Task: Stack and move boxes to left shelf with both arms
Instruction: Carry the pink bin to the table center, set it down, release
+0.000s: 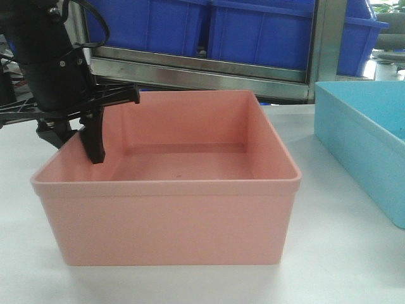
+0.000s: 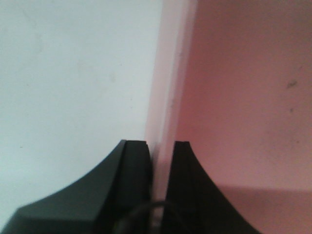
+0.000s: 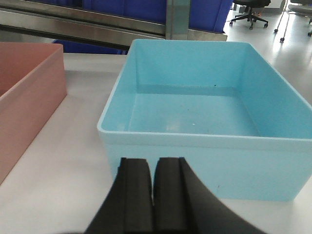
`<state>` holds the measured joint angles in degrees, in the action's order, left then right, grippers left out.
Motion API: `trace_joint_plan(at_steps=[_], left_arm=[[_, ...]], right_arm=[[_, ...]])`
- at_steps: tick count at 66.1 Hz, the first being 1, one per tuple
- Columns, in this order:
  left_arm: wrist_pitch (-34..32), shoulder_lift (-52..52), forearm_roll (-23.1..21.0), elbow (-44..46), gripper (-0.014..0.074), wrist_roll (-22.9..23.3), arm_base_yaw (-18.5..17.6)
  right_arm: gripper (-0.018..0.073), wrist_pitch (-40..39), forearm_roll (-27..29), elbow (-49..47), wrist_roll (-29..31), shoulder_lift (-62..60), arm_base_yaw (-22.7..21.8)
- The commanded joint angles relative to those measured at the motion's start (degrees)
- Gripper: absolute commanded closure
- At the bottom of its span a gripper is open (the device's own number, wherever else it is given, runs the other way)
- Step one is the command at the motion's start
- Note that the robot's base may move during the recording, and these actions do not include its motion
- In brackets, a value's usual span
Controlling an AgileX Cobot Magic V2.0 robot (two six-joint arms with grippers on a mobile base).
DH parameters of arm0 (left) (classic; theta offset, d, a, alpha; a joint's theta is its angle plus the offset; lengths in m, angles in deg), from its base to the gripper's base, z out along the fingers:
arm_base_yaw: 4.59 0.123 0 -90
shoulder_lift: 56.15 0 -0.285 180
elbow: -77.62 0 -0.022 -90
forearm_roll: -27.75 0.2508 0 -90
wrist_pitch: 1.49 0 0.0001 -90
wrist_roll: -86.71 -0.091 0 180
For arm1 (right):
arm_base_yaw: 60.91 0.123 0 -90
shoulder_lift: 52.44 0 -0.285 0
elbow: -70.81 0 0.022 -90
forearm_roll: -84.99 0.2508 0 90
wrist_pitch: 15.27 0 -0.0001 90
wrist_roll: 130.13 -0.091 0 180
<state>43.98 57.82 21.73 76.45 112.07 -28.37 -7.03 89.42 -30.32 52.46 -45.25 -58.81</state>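
The salmon pink box (image 1: 171,221) stands open-top on the white table, in front of me. My left gripper (image 1: 79,147) straddles its left wall, one black finger (image 1: 96,136) inside. In the left wrist view the jaws of the left gripper (image 2: 161,144) close on the pink box (image 2: 243,97) wall, which fills the gap between them. The light sky blue box (image 1: 361,139) stands to the right, apart from the pink one. My right gripper (image 3: 154,161) is shut and empty just before the near wall of the blue box (image 3: 204,156). The pink box (image 3: 29,92) shows at the left.
A steel-framed shelf (image 1: 202,69) runs along the back of the white table (image 1: 342,253), holding dark blue bins (image 1: 253,31). Its steel rail (image 3: 87,27) also shows behind the blue box. Office chairs (image 3: 251,9) stand far off at the right.
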Motion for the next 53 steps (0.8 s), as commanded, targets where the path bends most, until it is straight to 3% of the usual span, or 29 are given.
trace_joint_plan(at_steps=[1, 5, 10, 22, 28, 39, 53], left_arm=[[-2.05, -2.84, -1.05, 1.78, 0.0594, 0.62, -0.42], [-1.95, -2.84, -1.05, 1.78, 0.0582, 0.62, -0.42], [-1.95, -2.84, -1.05, 1.78, 0.0506, 0.05, -0.42], [0.2, -2.95, -1.17, 2.16, 0.0125, -2.48, -0.42], [1.7, -3.57, -3.43, 3.06, 0.0017, -5.74, -0.42], [3.73, -7.74, -3.67, 4.84, 0.0059, -8.6, -0.42], [4.14, -19.59, -0.34, 2.58, 0.023, -16.29, -0.42]], right_arm=[[0.0503, -5.16, -0.14, -1.02, 0.54, -1.17, -0.31], [0.0503, -5.16, -0.14, -1.02, 0.54, -1.17, -0.31], [0.0503, -5.16, -0.14, -1.02, 0.54, -1.17, -0.31], [0.0503, -5.16, -0.14, -1.02, 0.54, -1.17, -0.31], [0.0503, -5.16, -0.14, -1.02, 0.54, -1.17, -0.31], [0.0503, -5.16, -0.14, -1.02, 0.54, -1.17, -0.31], [0.0503, -5.16, -0.14, -1.02, 0.54, -1.17, -0.31]])
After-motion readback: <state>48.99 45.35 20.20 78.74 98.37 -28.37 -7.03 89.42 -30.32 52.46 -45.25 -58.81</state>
